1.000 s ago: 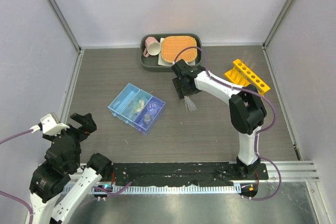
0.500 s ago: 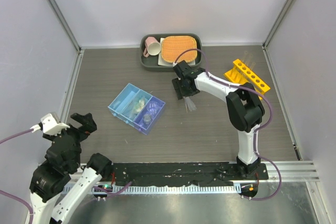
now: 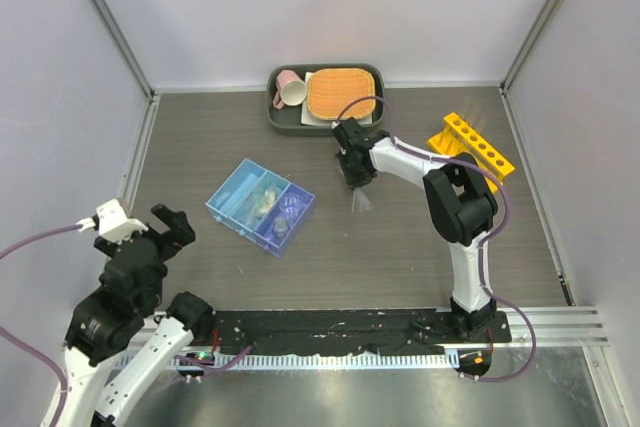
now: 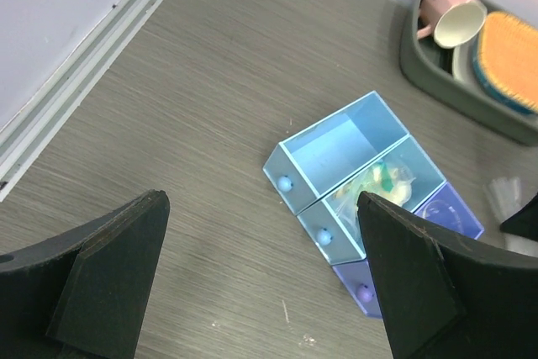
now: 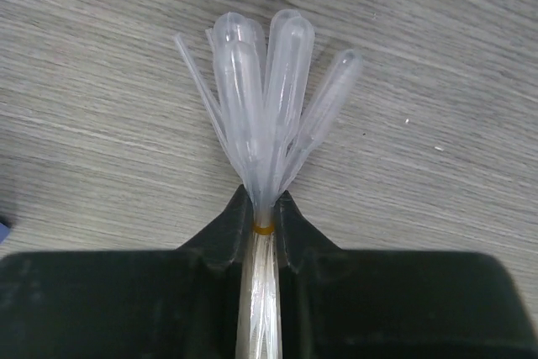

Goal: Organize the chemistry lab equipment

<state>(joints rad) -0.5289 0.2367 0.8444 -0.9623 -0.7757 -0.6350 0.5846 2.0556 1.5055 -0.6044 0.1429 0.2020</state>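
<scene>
The right claw (image 5: 263,208) is pinched shut on the banded neck of the clear pipettes (image 5: 269,98), probably so the bundle moves as one. Their bulbs fan over the counter (image 5: 84,124) at centre frame, right of the blue tray (image 3: 228,199). The left claw (image 4: 261,279), lower left, gapes wide and empty.

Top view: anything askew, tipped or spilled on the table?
Blue three-compartment tray sits diagonal to the table edges, as does the yellow tube rack. Pink mug appears to lie on its side in the dark tray. Nothing looks spilled.
</scene>
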